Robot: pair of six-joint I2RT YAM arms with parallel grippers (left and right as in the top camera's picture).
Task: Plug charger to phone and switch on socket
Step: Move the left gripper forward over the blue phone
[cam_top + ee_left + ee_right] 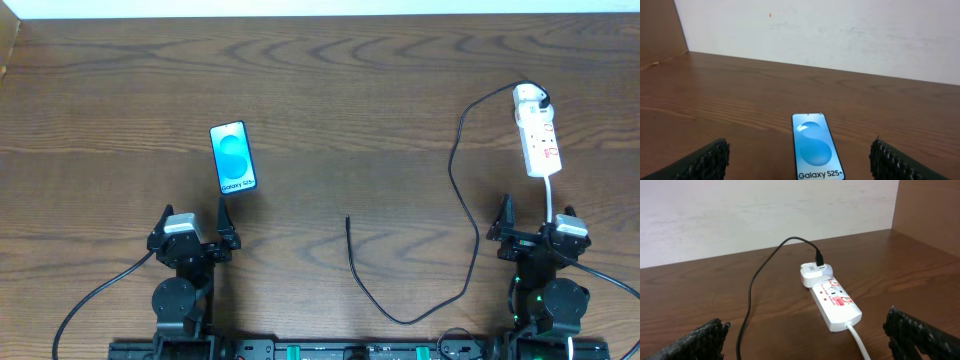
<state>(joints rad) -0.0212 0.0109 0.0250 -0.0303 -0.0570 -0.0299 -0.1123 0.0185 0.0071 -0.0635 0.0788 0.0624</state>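
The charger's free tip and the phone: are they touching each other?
Apart. The overhead view shows it plainly: the charger ends with its loose tip lying right of the phone, and bare table lies between them.

A slim rectangular black-bezelled, blue-screened smartphone lay flat on the brown wooden tabletop, toward the left and just ahead of the left tool. A small elongated white plastic power strip lay far to the right, ahead of the right tool, with its white cord running back between that tool's fingers. The long thin black charger cable sat in a white adapter block at the strip's far end, looped out to the strip's left, ran back toward the near edge and curved round. Its free tip lay mid-tabletop between the two arms, right of the smartphone and well apart from it.
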